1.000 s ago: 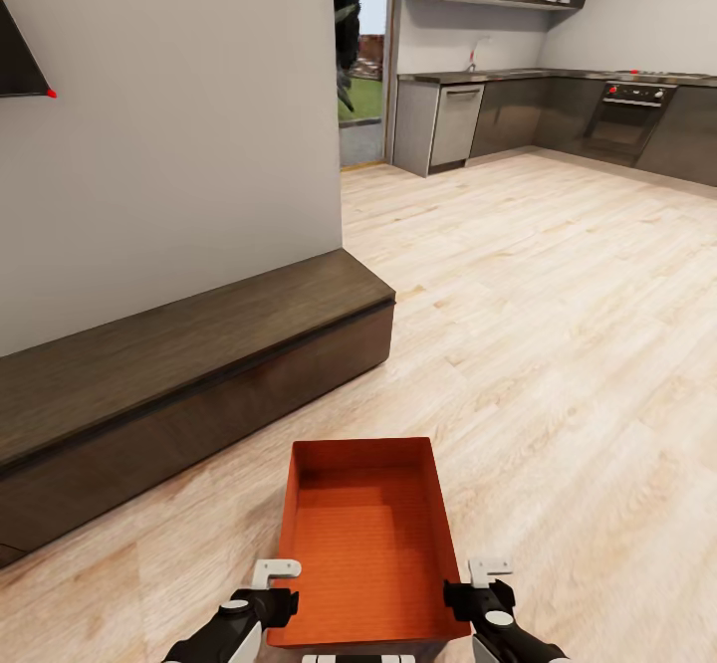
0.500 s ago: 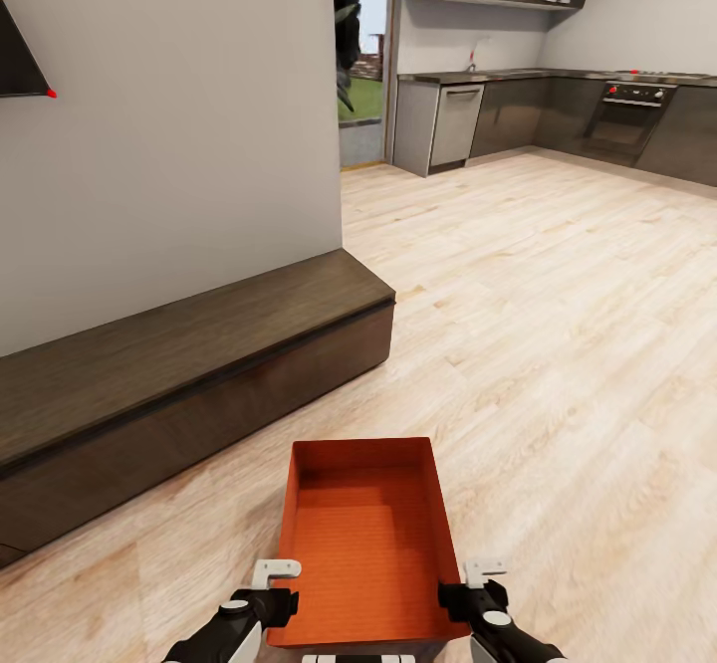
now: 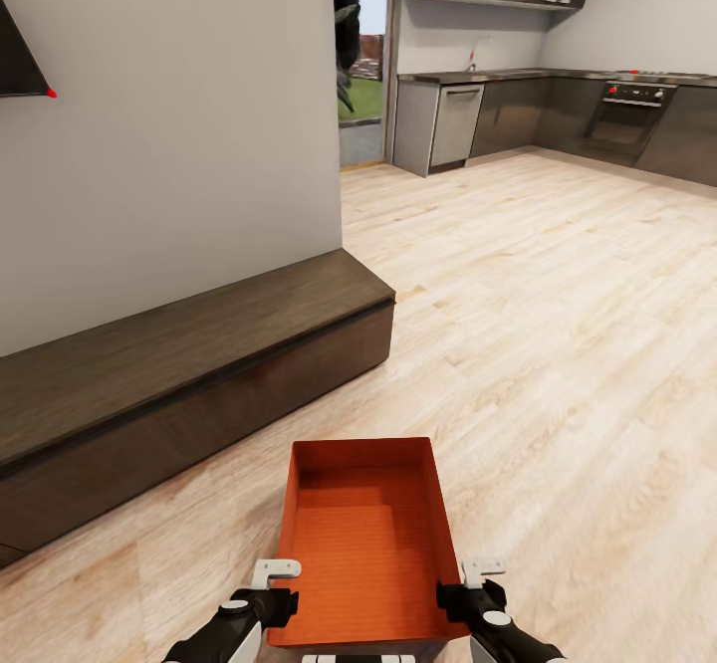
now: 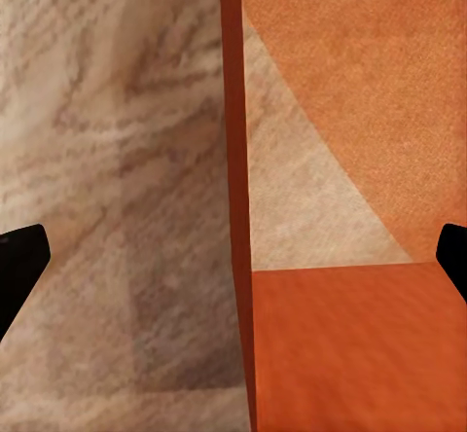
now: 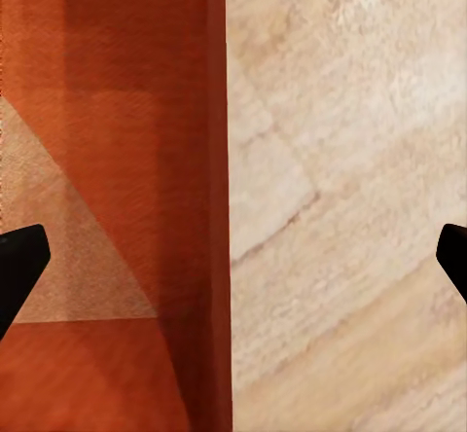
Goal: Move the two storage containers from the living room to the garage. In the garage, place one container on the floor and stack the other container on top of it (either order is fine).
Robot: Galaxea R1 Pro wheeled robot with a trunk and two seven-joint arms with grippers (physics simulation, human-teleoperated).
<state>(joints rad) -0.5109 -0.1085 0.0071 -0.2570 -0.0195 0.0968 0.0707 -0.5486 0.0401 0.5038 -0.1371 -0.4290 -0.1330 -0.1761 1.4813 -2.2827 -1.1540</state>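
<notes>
The long dark bench (image 3: 179,364) ran along the wall. Just in front of its near end, the orange container (image 3: 363,544) sat on the wood-plank floor (image 3: 558,344). The left gripper (image 3: 267,583) and right gripper (image 3: 480,583) were open, each straddling a side wall, apparently for a two-handed lift.

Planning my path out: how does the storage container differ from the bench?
The storage container is orange-red, the bench dark wood. The container is a small open bin; the bench is long and low. The bench runs along the wall; the container sits apart from it. Both are on the wood-plank floor.
</notes>
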